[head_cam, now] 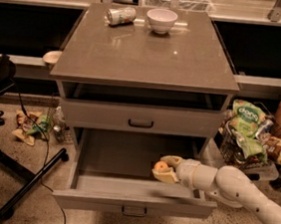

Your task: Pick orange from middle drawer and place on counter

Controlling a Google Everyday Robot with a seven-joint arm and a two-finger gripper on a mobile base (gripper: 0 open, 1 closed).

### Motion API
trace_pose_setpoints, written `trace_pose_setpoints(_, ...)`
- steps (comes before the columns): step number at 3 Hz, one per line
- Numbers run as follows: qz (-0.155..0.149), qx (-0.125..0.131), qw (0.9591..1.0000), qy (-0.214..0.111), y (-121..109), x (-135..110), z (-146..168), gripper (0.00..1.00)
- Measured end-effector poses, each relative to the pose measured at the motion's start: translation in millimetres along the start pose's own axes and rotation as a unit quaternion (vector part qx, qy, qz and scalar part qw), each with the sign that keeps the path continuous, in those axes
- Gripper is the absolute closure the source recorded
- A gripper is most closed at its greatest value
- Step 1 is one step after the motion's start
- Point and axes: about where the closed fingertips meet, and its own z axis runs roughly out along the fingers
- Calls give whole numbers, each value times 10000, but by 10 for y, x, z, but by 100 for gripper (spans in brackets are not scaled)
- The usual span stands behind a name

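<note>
Orange gripped inside the open drawer, not yet on the counter.
Middle drawer (pixel 111 156) was pulled out; the orange (pixel 161 166) was at its right side, the gripper (pixel 158 169) jaws closed around it. Best to pull back clear of the upper drawer front (pixel 141 118), then lift to bare counter (pixel 146 59), avoiding can (pixel 120 16) and bowl (pixel 161 20).

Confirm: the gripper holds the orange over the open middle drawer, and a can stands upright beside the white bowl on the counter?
No: the camera view shows the can lying on its side beside the white bowl on the counter. The gripper does hold the orange over the open middle drawer.
</note>
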Motion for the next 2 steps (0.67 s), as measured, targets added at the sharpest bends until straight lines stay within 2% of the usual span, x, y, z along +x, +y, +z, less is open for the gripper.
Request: trace_pose_setpoints(2,114,-75,9999,-60,-74,-61,-71,100)
